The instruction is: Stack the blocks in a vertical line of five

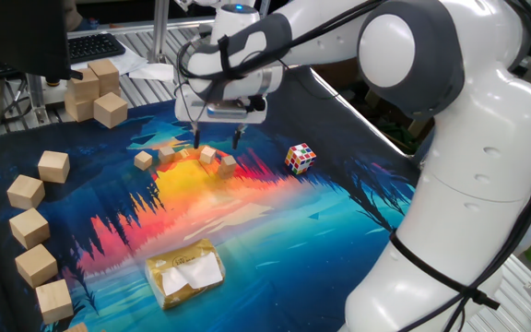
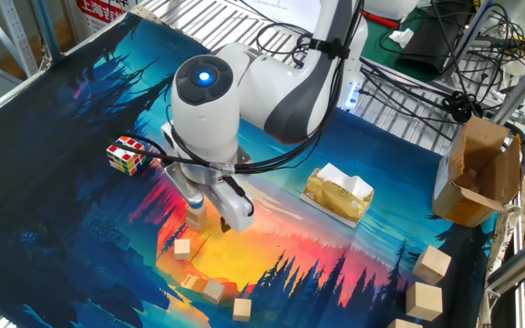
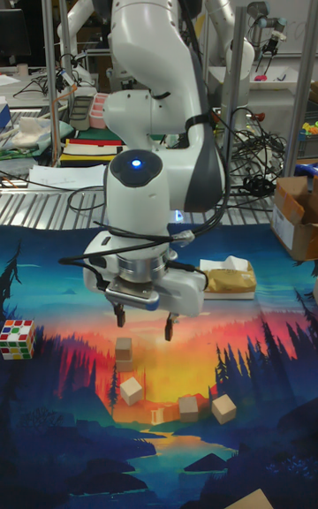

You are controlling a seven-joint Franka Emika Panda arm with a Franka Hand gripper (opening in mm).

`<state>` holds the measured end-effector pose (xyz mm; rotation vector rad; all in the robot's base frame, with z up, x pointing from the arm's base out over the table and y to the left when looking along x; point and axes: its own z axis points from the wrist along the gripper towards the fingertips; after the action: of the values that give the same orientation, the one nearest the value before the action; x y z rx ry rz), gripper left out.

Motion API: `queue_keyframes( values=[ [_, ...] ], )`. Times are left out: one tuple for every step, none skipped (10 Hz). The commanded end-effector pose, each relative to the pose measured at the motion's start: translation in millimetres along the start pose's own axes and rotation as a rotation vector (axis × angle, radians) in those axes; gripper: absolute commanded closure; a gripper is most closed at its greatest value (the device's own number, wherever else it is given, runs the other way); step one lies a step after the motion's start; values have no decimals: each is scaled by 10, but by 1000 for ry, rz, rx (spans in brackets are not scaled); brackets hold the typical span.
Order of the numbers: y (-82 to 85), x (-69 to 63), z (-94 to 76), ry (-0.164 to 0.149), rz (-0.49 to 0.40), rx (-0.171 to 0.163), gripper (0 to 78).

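Gripper: the gripper (image 3: 144,325) is held above the mat (image 1: 339,231), fingers pointing down, jaws apart and nothing between them.
Blocks: five blocks (image 1: 208,154) are scattered in a loose cluster near the middle of the mat, a little toward its far edge in the view from the big cubes' side; one appears to sit on top of another, so a stack of two is judged begun.
Key relation: the nearest block (image 3: 124,349) is seen below the jaws and nearer one finger than the other, not centred in the gap (a cube has no long axis, so only face alignment matters). A short sideways shift and a straight descent would be needed, by this reading.
Neighbours: a second block (image 3: 131,390) lies near the first but apart from it; the others are spread further along the cluster, so finger room is judged adequate.
Surface: a flat printed mat, forest and sunset, with no visible ridges.
Room: the puzzle cube (image 1: 300,158) sits well apart toward one side edge; big cubes (image 1: 30,226) are lined along the opposite edge; a yellow packet (image 1: 185,272) rests near the near edge.
Risk: a small block could be nudged by a finger if the descent is made off-centre.
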<state>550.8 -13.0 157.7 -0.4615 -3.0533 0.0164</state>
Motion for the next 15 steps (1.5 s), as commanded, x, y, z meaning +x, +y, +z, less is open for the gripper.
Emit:
queue_keyframes(
  values=[
    [313, -88, -127, 27, 309, -63, 1],
    [369, -75, -122, 22, 328, -55, 1],
    [411, -61, -119, 19, 338, -50, 1],
    [420, -61, -110, 16, 344, -52, 1],
    [423, -67, -99, 14, 347, -53, 1],
    [425, -70, -89, 15, 354, -53, 1],
    [425, -67, -87, 16, 358, -54, 1],
    [425, -67, -86, 11, 355, -46, 1],
    [425, -67, -86, 9, 355, -43, 1],
    [425, -66, -80, 6, 365, -31, 1],
    [425, -65, -80, 2, 365, -27, 1],
    [425, -65, -80, -7, 354, -19, 1],
    [425, -65, -80, -25, 328, -15, 1],
    [425, -65, -80, -30, 323, -13, 1],
    [425, -65, -80, -56, 347, -23, 1]
  ],
)
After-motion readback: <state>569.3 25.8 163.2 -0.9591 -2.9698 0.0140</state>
